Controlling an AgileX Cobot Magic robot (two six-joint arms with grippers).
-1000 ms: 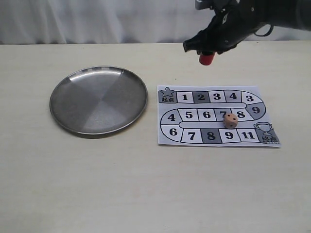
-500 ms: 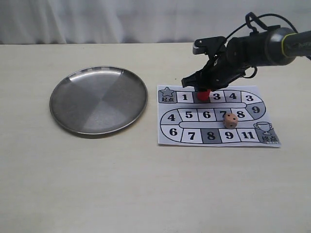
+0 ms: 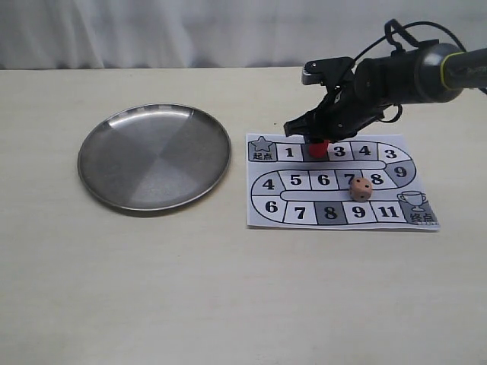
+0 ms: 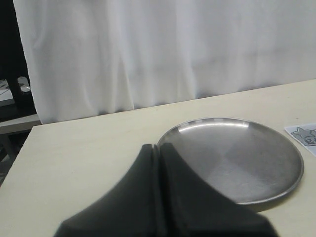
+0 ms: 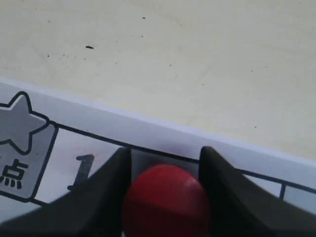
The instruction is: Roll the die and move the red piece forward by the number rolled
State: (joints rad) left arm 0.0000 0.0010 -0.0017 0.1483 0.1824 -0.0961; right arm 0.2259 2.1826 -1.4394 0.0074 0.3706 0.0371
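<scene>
the right gripper (image 3: pixel 318 141) has come down. a second ago it hung in the air past the far edge of the board (image 3: pixel 259 217), carrying the red piece (image 3: pixel 320 147) clear of the paper. half a second ago it was already low over the board's far row, and it sits in the same spot now, so the descent is over and the arm has settled.

the red piece now stands over the grey square marked 2, the second numbered square from the board's far-left corner. in the right wrist view the two dark fingers flank it on both sides, and the jaws appear to be pinching it still. the fingers hide its base, so it probably rests on the paper, but that cannot be confirmed.

the die (image 3: pixel 361 188) has not moved. it lies in the board's middle row, between 7 and 8, toward the right edge. its top face is too small to read.

the left gripper (image 4: pixel 157 149) is idle near the left edge of the table (image 3: pixel 228 304), jaws pressed together on nothing, facing the empty steel plate (image 3: pixel 154 157).

for the task, the move looks all but made: what remains seems to be releasing the piece on 2 and lifting straight up without tipping it.
</scene>
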